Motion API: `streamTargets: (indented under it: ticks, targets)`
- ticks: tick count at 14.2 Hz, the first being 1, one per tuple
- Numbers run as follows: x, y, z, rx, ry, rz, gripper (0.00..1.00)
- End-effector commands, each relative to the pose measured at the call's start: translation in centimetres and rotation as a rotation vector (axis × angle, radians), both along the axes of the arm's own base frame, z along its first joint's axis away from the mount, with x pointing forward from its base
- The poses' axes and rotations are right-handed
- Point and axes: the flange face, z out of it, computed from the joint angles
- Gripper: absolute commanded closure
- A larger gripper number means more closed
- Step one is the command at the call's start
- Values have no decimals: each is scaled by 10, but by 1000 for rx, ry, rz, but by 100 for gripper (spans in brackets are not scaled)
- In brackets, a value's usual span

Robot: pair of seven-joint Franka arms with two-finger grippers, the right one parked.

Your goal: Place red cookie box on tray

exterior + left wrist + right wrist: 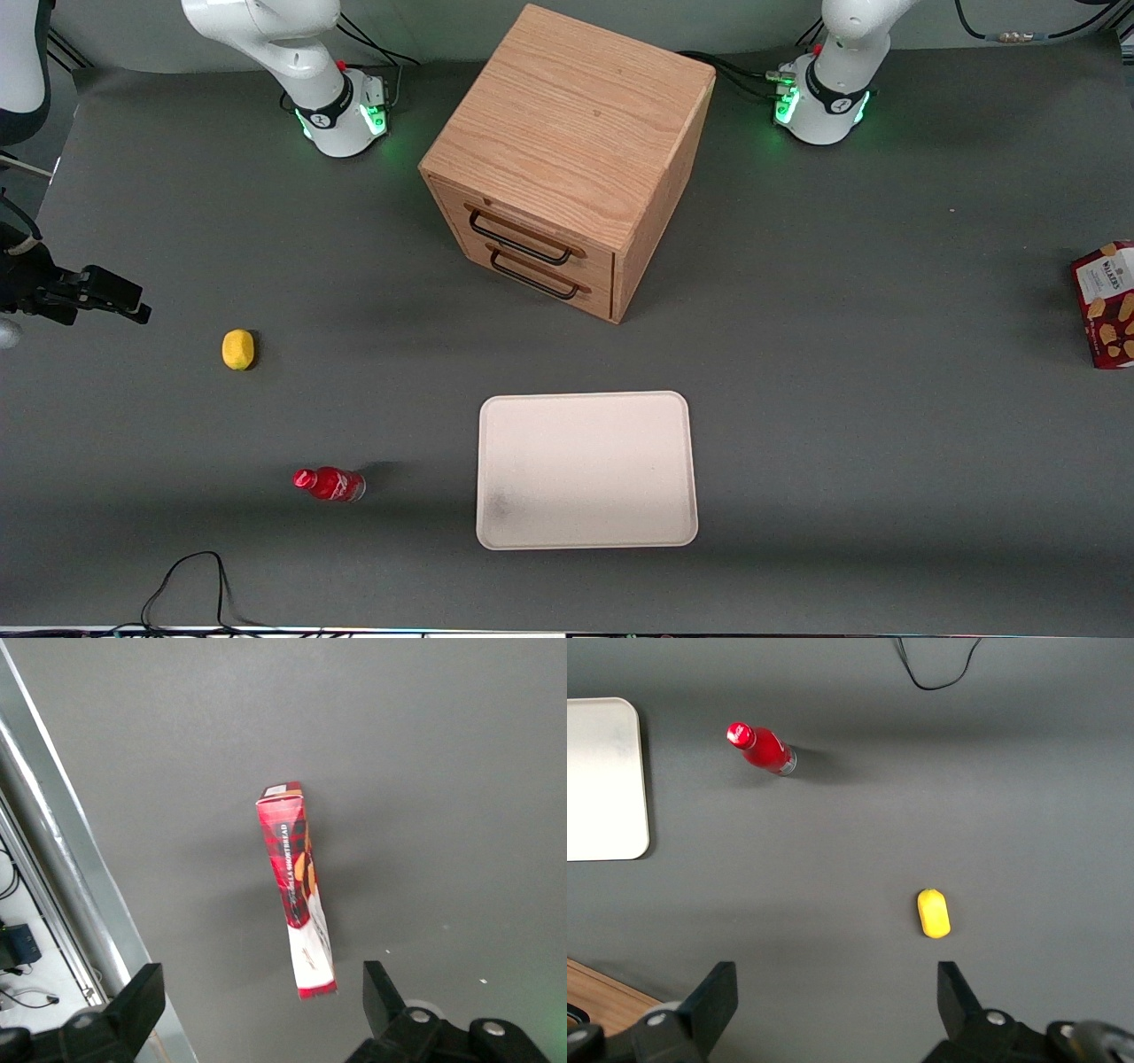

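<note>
**Box standing at table edge, gripper above it**

Dark grey mat on the table point(886, 266). From the parked arm's end: yellow lump point(237, 349), red bottle point(330, 484), wooden drawer cabinet point(567, 159) mid-table, tray point(675, 403) nearer the front camera than the cabinet. Red cookie box point(297, 881) on edge at the working arm's end, well apart from the tray. Label reads "Walkers"; spine says "shortbread". Gripper point(264, 1005) above the box, jaws spread, not touching it.
</note>
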Motion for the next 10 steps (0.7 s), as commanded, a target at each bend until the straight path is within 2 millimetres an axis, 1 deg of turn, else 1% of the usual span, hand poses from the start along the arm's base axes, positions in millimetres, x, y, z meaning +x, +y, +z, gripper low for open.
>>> streamTargets:
  ticks: [1,3,6,7,8,10]
  targets:
    - [0,-9,-25,-13,-5,25,2]
    - [-6,-14,-60,-18,-6,29,2]
    - [-15,-18,-102,-17,-10,60,1]
    - [-21,-19,-116,-18,-9,68,1]
    - [-25,-21,-127,-15,-15,72,1]
    - [-29,-25,-144,-25,-23,80,1]
